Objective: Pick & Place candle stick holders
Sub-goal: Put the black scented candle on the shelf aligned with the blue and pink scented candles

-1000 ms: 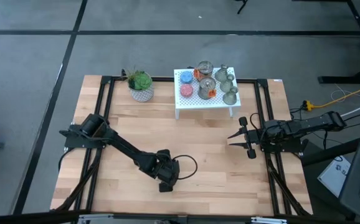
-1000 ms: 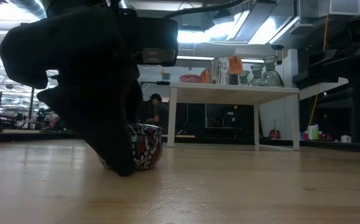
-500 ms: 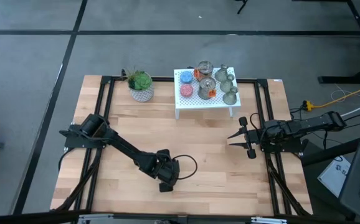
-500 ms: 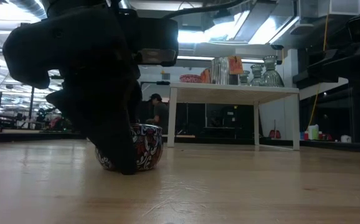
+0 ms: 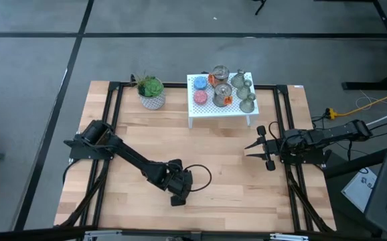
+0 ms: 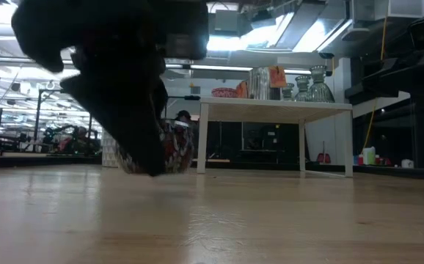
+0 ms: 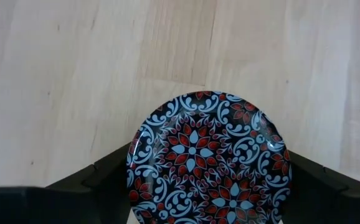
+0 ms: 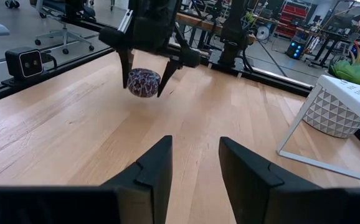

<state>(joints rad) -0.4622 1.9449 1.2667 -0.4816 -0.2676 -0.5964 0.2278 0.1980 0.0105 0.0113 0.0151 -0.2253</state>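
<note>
Wooden table [image 5: 220, 147], left gripper [image 5: 180, 182] carrying a patterned bowl [image 7: 208, 158] lower centre.
Candle stick holders [image 5: 244, 90] sit untouched on white shelf [image 5: 200, 110], upper centre. Bowl clamped between the fingers, seemingly just off the wood; keep it level, move slowly. Right gripper [image 8: 191, 163] waits parted, empty, right of centre.

Even, bright overhead light falls on the wooden table [image 5: 213, 154], and shadows stay soft. In the low view, ceiling lamps [image 6: 322, 22] glare, leaving the left gripper [image 6: 135, 110] a blurred, backlit silhouette. The bowl [image 7: 208, 158] between its fingers is blurred too.
</note>
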